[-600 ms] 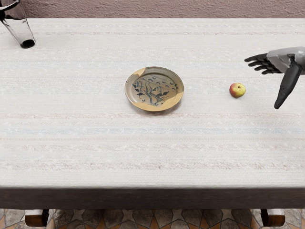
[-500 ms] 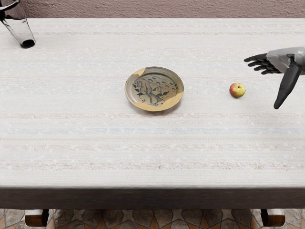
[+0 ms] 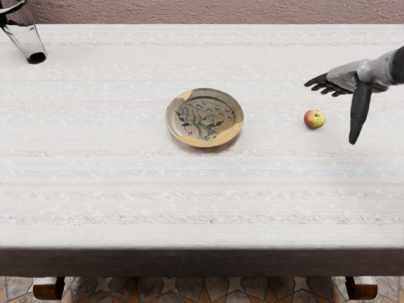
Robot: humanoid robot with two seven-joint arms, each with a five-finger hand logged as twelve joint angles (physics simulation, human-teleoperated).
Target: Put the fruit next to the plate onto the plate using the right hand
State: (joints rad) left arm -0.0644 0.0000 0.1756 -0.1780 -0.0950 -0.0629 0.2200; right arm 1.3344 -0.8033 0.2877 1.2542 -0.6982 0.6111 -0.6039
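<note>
The right hand has slid leftward since a moment ago. Its dark fingers now reach further in over the counter, and their tips have passed beyond the fruit on its far side. The fingers are spread flat and loose and grip nothing. The long thumb hangs straight down, just to the right of the fruit and apart from it. More of the grey forearm shows at the right edge than before, slanting up and away.

The small red-and-yellow apple has not budged. It sits on the pale, faintly striped cloth-covered counter, to the right of the plate and well apart from it, with the hand near it but not touching.

The round tan ceramic plate with a dark blue branch pattern lies where it did, about mid-counter, flat and with nothing on it. Only pale cloth lies between it and the apple.

In the far left corner a clear glass vessel with a dark rim and base stands as before on the cloth. Behind the counter runs a dull pinkish wall. Below the near edge a patterned tile floor and two wooden feet peek out.
</note>
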